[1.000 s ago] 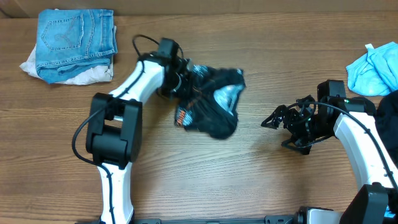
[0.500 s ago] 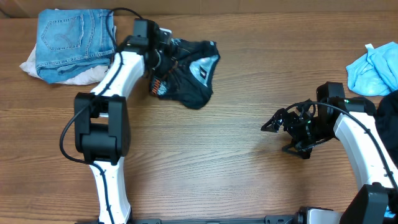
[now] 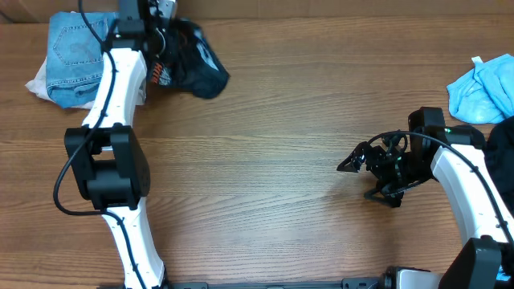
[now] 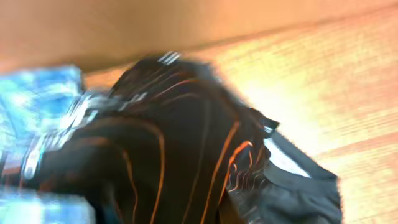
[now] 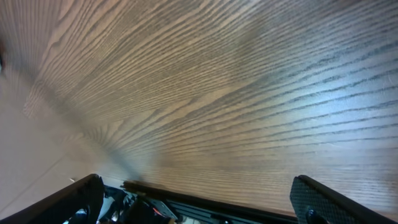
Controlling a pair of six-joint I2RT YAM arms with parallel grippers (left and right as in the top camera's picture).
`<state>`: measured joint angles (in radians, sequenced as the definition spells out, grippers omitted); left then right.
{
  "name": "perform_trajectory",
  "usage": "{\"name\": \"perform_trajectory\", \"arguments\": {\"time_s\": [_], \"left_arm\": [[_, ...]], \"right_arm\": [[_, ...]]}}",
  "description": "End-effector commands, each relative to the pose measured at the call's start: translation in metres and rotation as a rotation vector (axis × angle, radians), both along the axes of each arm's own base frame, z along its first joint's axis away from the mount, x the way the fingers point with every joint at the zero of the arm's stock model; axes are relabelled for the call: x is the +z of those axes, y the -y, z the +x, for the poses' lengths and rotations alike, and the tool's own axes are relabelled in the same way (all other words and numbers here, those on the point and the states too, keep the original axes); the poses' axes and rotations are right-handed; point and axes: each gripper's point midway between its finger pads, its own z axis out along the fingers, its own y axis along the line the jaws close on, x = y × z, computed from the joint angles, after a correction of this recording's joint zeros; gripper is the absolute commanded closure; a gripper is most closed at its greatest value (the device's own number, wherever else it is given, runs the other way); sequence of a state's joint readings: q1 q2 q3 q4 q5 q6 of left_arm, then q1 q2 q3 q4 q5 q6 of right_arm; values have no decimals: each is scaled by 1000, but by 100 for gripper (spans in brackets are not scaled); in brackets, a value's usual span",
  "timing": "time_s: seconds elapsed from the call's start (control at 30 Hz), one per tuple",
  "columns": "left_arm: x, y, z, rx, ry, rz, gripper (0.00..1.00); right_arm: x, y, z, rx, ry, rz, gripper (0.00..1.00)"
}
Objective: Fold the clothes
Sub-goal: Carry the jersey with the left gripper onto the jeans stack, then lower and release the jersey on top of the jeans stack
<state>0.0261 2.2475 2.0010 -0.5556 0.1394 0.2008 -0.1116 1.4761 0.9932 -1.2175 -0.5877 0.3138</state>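
The wooden table [image 3: 281, 160] is taking up almost the whole overhead view. The left arm [image 3: 112, 88] is reaching far forward to the back edge. The pile of jeans [image 3: 80, 48], with something white under it, is lying just beside the left gripper [image 3: 157, 34], on its outer side. The black jersey [image 3: 191, 66] is hanging bunched from this gripper and spreading toward its inner side, partly above the bare wood. In the left wrist view the jersey is filling the lower middle of the frame, blurred, with thin orange lines on it. The fingers are hidden by the cloth, but the jaws are pressed together and pinching the jersey.

A light blue cloth [image 3: 482, 88] and a dark piece [image 3: 506, 132] are lying behind the right gripper [image 3: 349, 158], near the table edge. This gripper is hovering over bare wood with its fingers spread wide, holding nothing.

I judge that the jersey is being carried to the jeans pile. The next move is calling for lowering it onto or beside the jeans and then opening the jaws gently, so that the bundle is not falling apart and the pile is not being pushed.
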Motion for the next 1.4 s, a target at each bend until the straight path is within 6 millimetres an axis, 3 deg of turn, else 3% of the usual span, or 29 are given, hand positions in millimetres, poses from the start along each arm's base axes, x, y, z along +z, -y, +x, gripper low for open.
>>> {"name": "perform_trajectory", "arguments": {"time_s": [0.0,0.2,0.3,0.57,0.87,1.13,1.17,1.2,1.3,1.33,1.37], "left_arm": [[35,-12,14,-11,86,58,96],[71,-25,21,3,151,73,96],[88,-41,23,48,181,101,96],[93,-86,19,123,181,105,96],[87,-192,-8,329,147,63,95],[74,-254,-39,423,108,-76,95],[71,-259,-42,432,100,-79,90],[69,-262,-45,436,91,-85,74],[66,-264,-50,445,78,-129,12],[66,-263,-50,454,77,-147,0],[66,-262,-50,465,75,-162,0]], "right_arm": [[11,1,5,2,43,1,0],[11,1,4,-1,36,2,0],[11,0,2,-1,26,3,0],[11,0,0,-2,19,4,0],[12,-1,-2,-9,3,13,0],[13,-3,-1,-34,-12,27,0],[14,-4,-1,-34,-11,31,0],[14,-4,-1,-34,-10,36,0],[15,-5,-1,-34,-9,42,0],[15,-5,-1,-34,-9,42,0],[15,-5,-1,-34,-9,42,0]]}}
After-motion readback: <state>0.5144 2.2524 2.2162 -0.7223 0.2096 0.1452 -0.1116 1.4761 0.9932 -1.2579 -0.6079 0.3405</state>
